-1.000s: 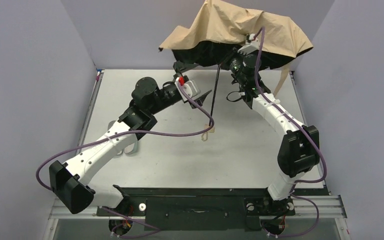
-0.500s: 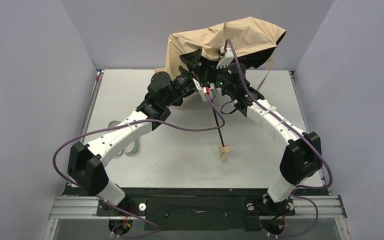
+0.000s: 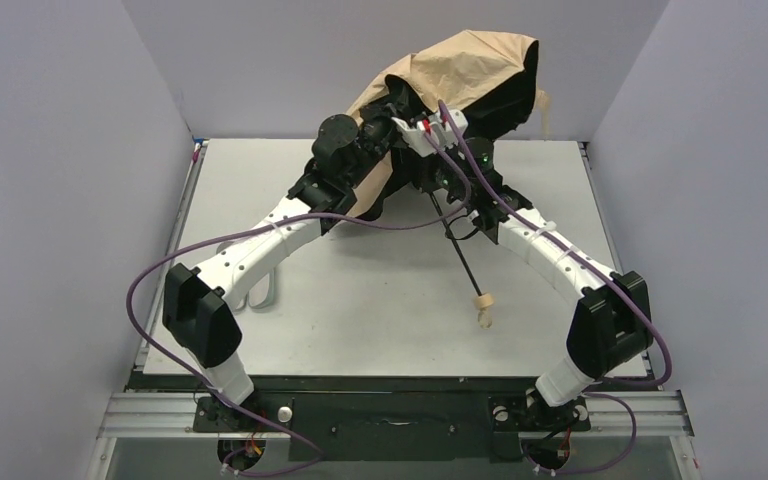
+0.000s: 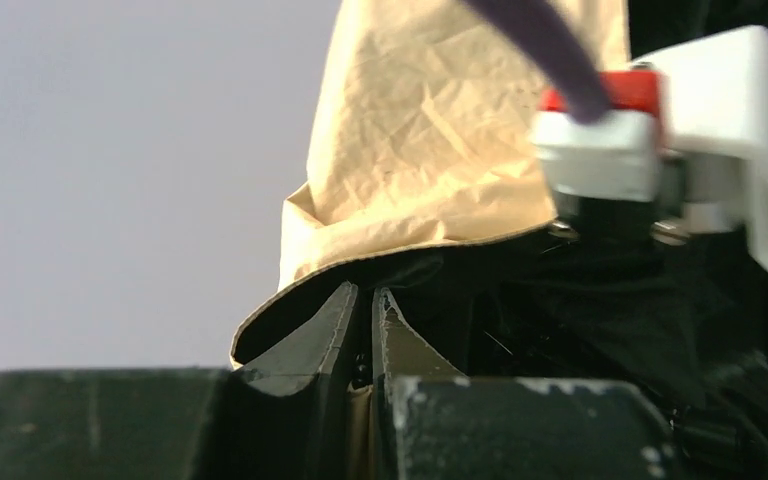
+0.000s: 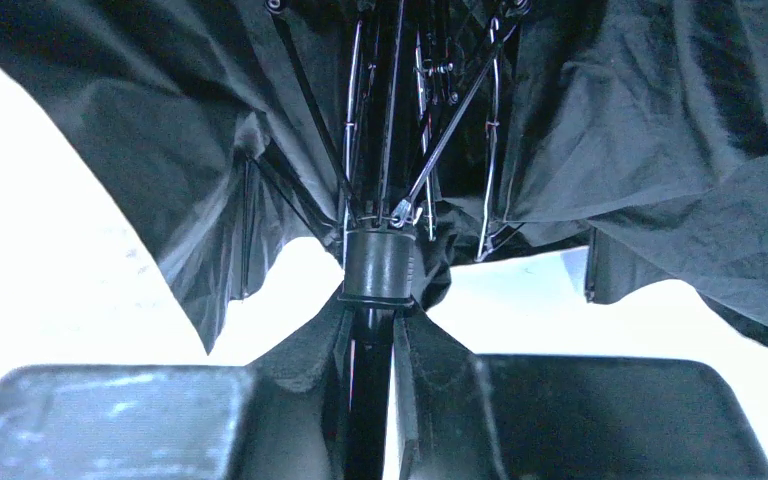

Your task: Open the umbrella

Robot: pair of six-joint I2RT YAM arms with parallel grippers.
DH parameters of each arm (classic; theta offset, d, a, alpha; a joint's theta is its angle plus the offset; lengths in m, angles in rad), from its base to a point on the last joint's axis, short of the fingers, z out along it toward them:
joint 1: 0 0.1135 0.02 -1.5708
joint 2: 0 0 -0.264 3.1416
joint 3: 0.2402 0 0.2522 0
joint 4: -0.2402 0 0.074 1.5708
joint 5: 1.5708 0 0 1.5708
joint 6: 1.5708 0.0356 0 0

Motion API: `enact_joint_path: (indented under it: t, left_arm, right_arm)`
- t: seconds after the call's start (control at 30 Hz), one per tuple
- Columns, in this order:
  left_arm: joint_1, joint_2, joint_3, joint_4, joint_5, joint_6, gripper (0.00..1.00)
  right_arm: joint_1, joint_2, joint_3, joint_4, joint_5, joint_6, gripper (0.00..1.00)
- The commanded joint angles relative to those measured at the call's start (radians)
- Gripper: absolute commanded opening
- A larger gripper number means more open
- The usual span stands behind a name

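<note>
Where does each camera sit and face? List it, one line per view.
Top external: above, behind the bases, looking down at the table; both arms and the umbrella show.
Left wrist: looks along the left gripper, pinching the umbrella's tan edge.
Right wrist: looks up along the right gripper, shut on its shaft.
Shared: all see the umbrella.

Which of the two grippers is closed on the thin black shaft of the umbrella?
The right gripper: it clamps the shaft just under the black runner. The left gripper instead pinches the edge of the tan canopy.
</note>
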Motion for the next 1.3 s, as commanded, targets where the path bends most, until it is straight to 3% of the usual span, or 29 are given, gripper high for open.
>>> enact_joint_path:
  t: [0.0, 0.33, 0.53, 0.83, 0.97, 1.07, 1.17, 1.27]
  left_arm:
    - [0.1, 0.012, 0.138, 0.042, -0.226, -0.151, 0.0]
    - [0.195, -0.178, 0.05, 0.109, -0.057, -0.721, 0.0]
    - [0.196, -0.255, 0.019, 0.123, 0.036, -0.861, 0.0]
    - [0.239, -0.217, 0.16, 0.031, -0.144, -0.969, 0.0]
    - [0.296, -0.229, 0.143, 0.049, -0.034, -1.056, 0.0]
    - [0.303, -0.248, 0.126, 0.043, 0.202, -1.068, 0.01]
    - [0.271, -0.284, 0.09, -0.006, 0.376, -1.046, 0.12]
    - [0.249, -0.305, 0.071, -0.128, 0.484, -1.052, 0.4]
  right_arm:
    - [0.012, -0.095, -0.046, 0.061, -0.093, -0.128, 0.0]
    - [-0.057, -0.032, -0.032, 0.093, -0.035, -0.001, 0.0]
    - [-0.081, 0.011, 0.007, 0.2, -0.038, 0.113, 0.0]
    - [-0.081, -0.008, -0.042, 0.335, -0.077, 0.138, 0.0]
    - [-0.091, 0.005, -0.022, 0.348, -0.06, 0.16, 0.0]
    - [-0.132, 0.069, 0.069, 0.359, -0.016, 0.263, 0.0]
    - [-0.169, 0.129, 0.158, 0.405, 0.017, 0.367, 0.0]
    - [-0.192, 0.177, 0.232, 0.479, 0.033, 0.481, 0.0]
